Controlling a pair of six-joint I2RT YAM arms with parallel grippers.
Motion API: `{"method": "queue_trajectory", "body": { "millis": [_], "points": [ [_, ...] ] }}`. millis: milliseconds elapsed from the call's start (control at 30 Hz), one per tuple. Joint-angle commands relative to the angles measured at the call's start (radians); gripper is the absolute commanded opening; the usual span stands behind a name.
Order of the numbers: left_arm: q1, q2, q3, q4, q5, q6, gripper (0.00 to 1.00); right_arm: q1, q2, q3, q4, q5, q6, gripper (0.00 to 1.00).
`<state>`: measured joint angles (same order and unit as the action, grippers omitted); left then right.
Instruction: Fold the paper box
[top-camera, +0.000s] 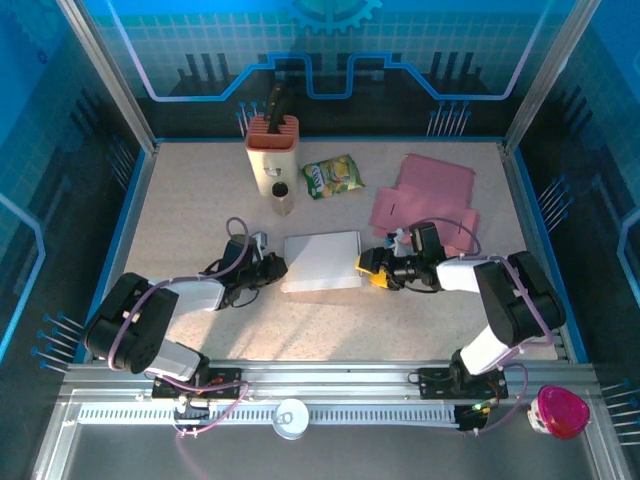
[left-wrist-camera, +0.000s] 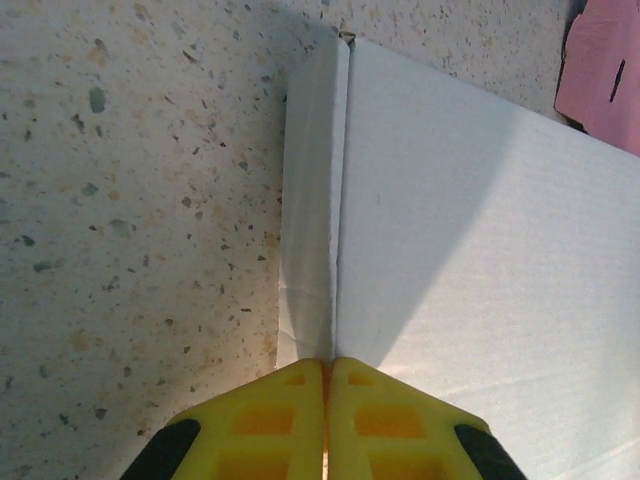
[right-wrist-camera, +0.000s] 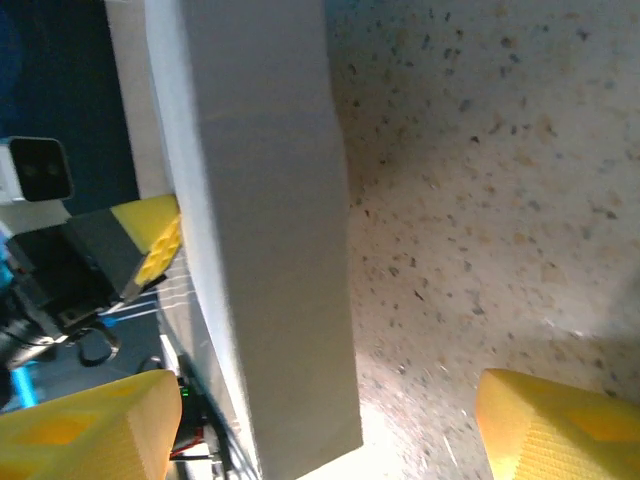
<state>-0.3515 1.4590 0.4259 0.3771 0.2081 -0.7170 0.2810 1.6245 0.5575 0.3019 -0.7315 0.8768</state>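
At the desk's centre, the paper box (top-camera: 322, 262) lies closed and apparently formed; the left tool (left-wrist-camera: 327, 370), shut empty, touches its side flap (left-wrist-camera: 310, 200), the right tool (right-wrist-camera: 322, 405) straddles it wide open, final tucking probably remaining.

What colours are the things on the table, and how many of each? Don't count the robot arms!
White: 1, the paper box
Pink: 1, the pile of flat cardboard
Green: 1, the snack bag
Beige: 1, the knife block
Brownish: 1, the small jar
Total: 5
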Motion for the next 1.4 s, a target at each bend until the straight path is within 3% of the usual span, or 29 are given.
{"method": "queue_trajectory", "body": {
  "millis": [0,200,400,500,600,700,767,933,1033,1133,1367],
  "points": [
    [0.032,0.046,-0.047,-0.108,-0.02,0.008,0.07,0.042,0.124,0.033,0.289,-0.067,0.06,0.75],
    [0.04,0.061,-0.043,-0.108,-0.013,0.021,0.06,0.077,0.196,0.075,0.396,-0.07,0.129,0.66],
    [0.048,0.052,-0.039,-0.113,-0.009,0.033,0.08,0.085,0.203,0.093,0.417,-0.047,0.16,0.45],
    [0.048,0.004,-0.035,-0.135,-0.009,0.049,0.23,0.084,0.185,0.084,0.448,-0.047,0.197,0.34],
    [0.03,-0.12,-0.026,-0.197,-0.051,0.105,0.41,0.075,0.151,0.071,0.463,-0.053,0.247,0.34],
    [-0.063,-0.29,0.008,-0.306,-0.185,0.253,0.5,0.05,0.112,0.053,0.484,-0.073,0.317,0.33],
    [-0.176,-0.396,0.024,-0.332,-0.29,0.407,0.57,0.03,0.083,0.046,0.482,-0.098,0.363,0.32],
    [-0.428,-0.504,0.046,-0.341,-0.526,0.768,0.66,-0.007,-0.003,0.041,0.386,-0.143,0.431,0.3],
    [-0.539,-0.457,0.074,-0.331,-0.688,0.895,0.66,-0.016,-0.077,0.05,0.239,-0.137,0.409,0.3],
    [-0.675,-0.356,0.086,-0.2,-0.917,1.069,0.69,-0.021,-0.153,0.076,0.045,-0.114,0.344,0.29],
    [-0.737,-0.103,0.135,0.132,-1.146,1.349,0.72,-0.031,-0.232,0.128,-0.203,-0.102,0.271,0.26]
  ]
}}
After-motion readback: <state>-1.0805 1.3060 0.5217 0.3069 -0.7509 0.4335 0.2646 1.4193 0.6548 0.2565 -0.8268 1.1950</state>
